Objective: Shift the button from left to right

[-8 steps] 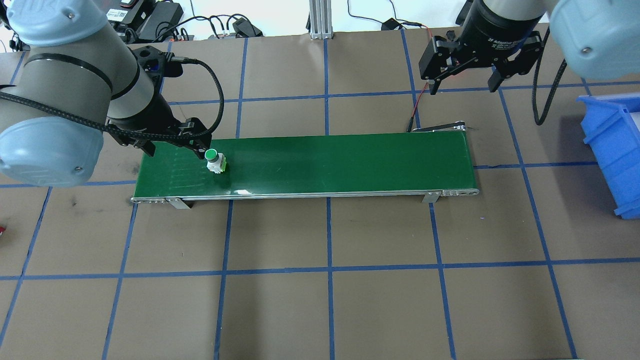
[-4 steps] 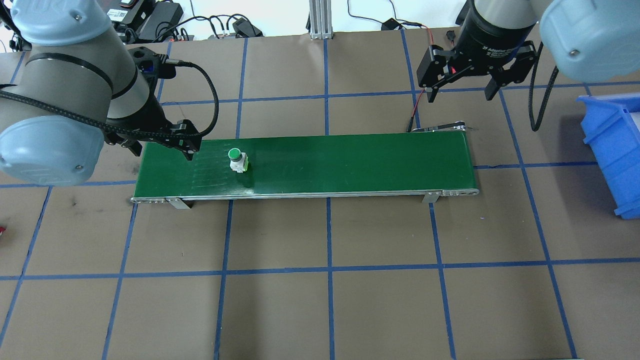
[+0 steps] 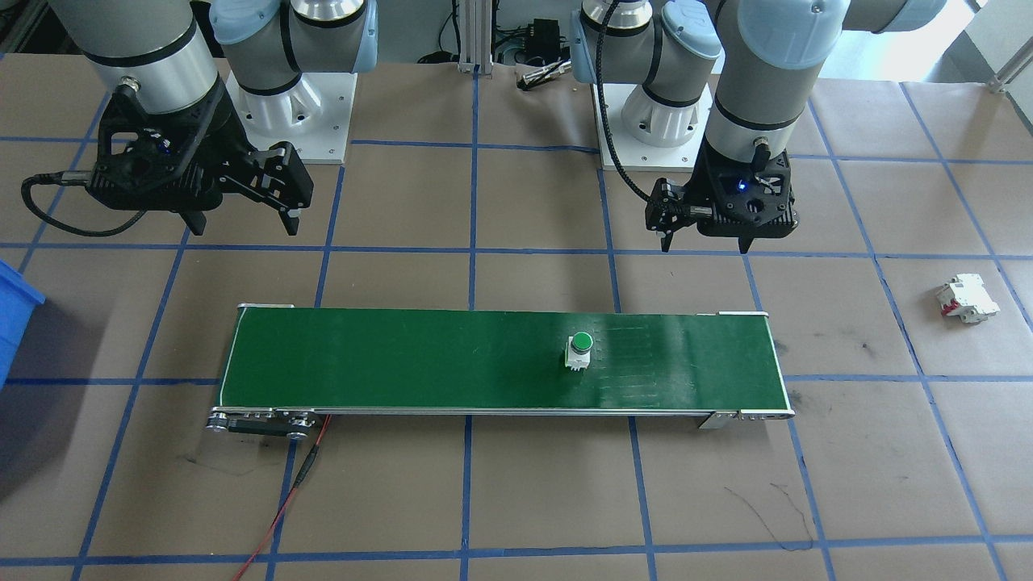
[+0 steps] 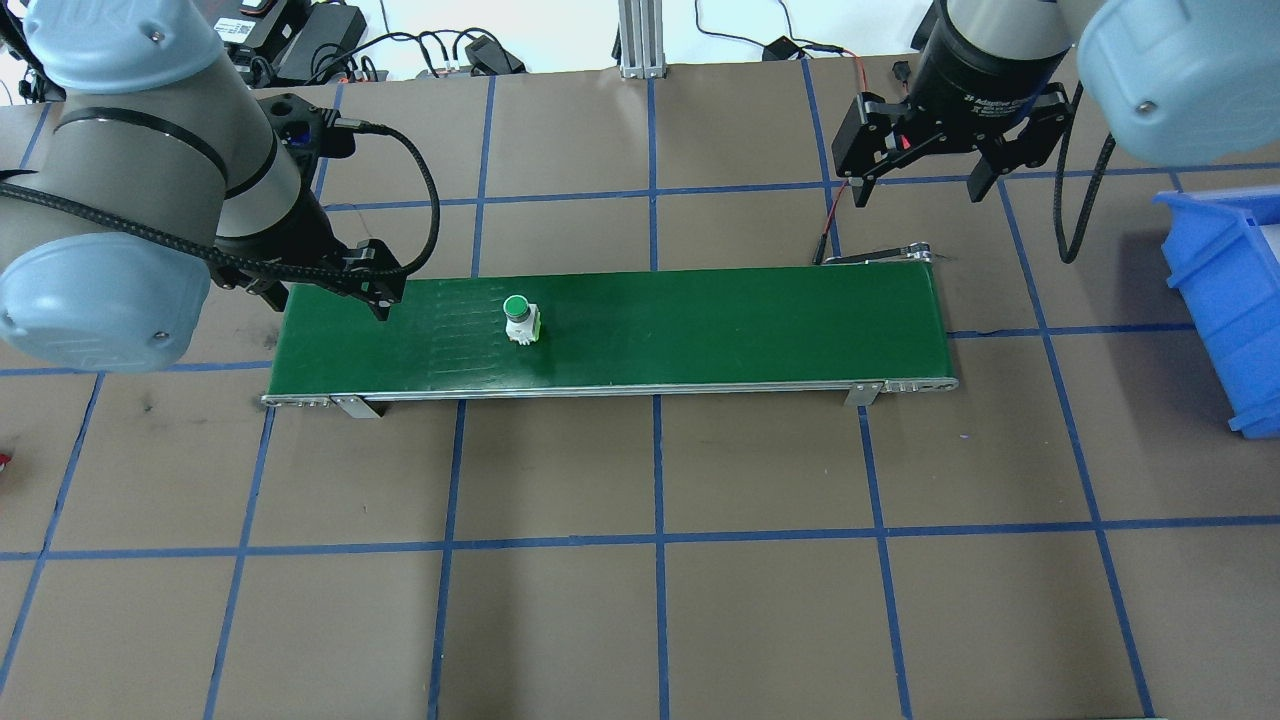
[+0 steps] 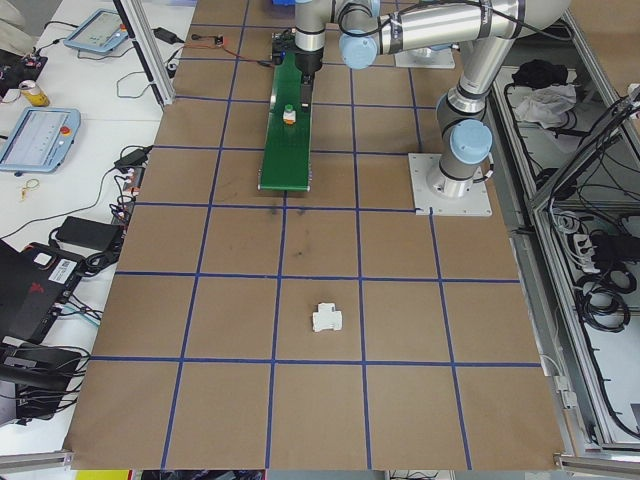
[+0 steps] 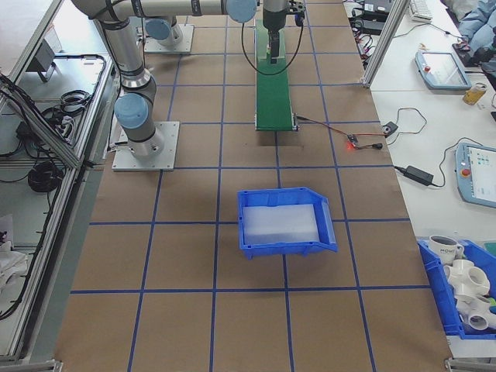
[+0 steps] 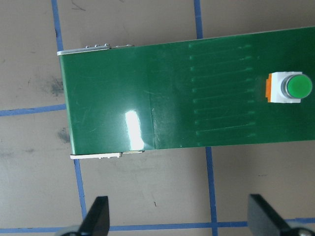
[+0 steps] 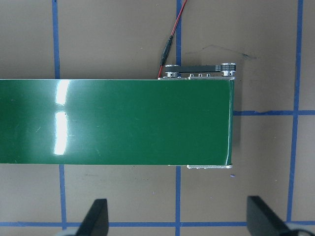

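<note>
The button, a green round cap on a white base, stands upright on the green conveyor belt, left of the belt's middle. It also shows in the front view as the button and at the right edge of the left wrist view as the button. My left gripper hangs open and empty over the belt's left end, well apart from the button. My right gripper is open and empty, above the table behind the belt's right end.
A blue bin stands at the right edge of the table. A white breaker block with red parts lies on the table beyond the belt's left end. A red wire runs from the belt's right end.
The button has travelled rightward along the belt, away from my left gripper. The left gripper shifted slightly over the belt's left end. The right gripper shifted slightly.
</note>
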Robot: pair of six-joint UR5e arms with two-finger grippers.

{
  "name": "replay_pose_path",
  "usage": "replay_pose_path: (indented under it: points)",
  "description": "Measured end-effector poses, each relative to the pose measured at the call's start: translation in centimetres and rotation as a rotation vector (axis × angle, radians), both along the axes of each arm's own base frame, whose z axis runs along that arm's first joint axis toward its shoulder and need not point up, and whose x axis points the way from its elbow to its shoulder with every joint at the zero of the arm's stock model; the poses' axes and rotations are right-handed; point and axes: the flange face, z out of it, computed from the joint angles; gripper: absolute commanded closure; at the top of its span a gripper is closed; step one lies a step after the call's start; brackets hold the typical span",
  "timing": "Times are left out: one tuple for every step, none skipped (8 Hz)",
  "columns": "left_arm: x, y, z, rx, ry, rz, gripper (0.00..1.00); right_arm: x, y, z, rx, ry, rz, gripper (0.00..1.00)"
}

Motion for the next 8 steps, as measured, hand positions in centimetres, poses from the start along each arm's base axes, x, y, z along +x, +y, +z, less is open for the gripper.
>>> replay_pose_path:
  points:
    - [0.0,0.0,0.0,0.0,0.0,-0.001,0.0,0.0,0.0,0.0,-0.002,0.0,0.0,0.0]
    - [0.1,-0.1,0.1,-0.003,-0.001,0.001,0.0,0.0,-0.1,0.0,-0.005,-0.001,0.001,0.0]
    - [0.1,-0.1,0.1,-0.004,-0.002,0.004,0.0,0.0,-0.1,-0.1,-0.005,-0.003,0.0,0.0]
    - [0.1,-0.1,0.1,-0.005,-0.003,0.003,0.0,0.1,-0.2,-0.3,-0.001,-0.006,-0.003,0.0]
    - [0.2,-0.1,0.1,-0.004,-0.004,0.002,0.0,0.1,-0.7,-1.3,0.014,-0.008,-0.006,0.0]
    - [0.2,-0.1,0.1,-0.004,-0.005,0.001,0.0,0.2,-1.2,-2.5,0.035,-0.011,-0.009,0.0]
    - [0.2,-0.1,0.1,-0.004,-0.006,0.001,0.0,0.4,-1.9,-3.7,0.052,-0.034,-0.01,0.0]
    - [0.2,-0.1,0.1,-0.005,-0.007,0.001,0.0,0.8,-2.4,-4.9,0.066,-0.068,-0.012,0.0]
